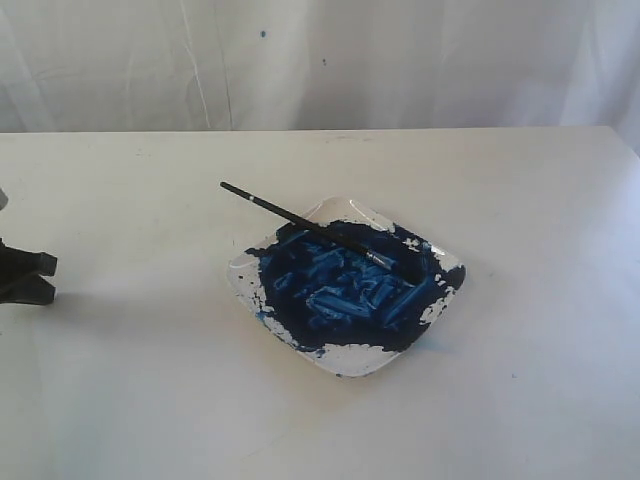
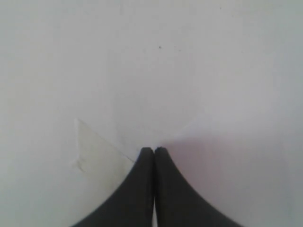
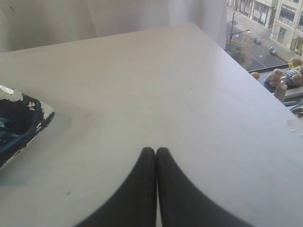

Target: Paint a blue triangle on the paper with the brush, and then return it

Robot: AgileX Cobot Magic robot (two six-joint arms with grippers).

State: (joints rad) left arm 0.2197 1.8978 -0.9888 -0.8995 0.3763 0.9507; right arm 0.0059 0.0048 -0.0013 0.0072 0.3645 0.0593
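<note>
A broad white table (image 1: 520, 200) fills the scene, with a pale, creased curtain (image 1: 400, 60) hanging behind its far edge. Near the table's middle sits a square white dish (image 1: 357, 360) smeared thick with dark blue paint. The black left gripper (image 2: 154, 151) is over bare table at the left edge of the exterior view, well apart from the dish, its jaws pressed together on nothing. The black right gripper (image 3: 155, 151) is out of the exterior view, well to the right of the dish, its jaws likewise closed and empty. The thin black-handled brush (image 1: 300, 217) lies slanted across the dish, bristle end in the paint and handle jutting past the far-left rim.
</note>
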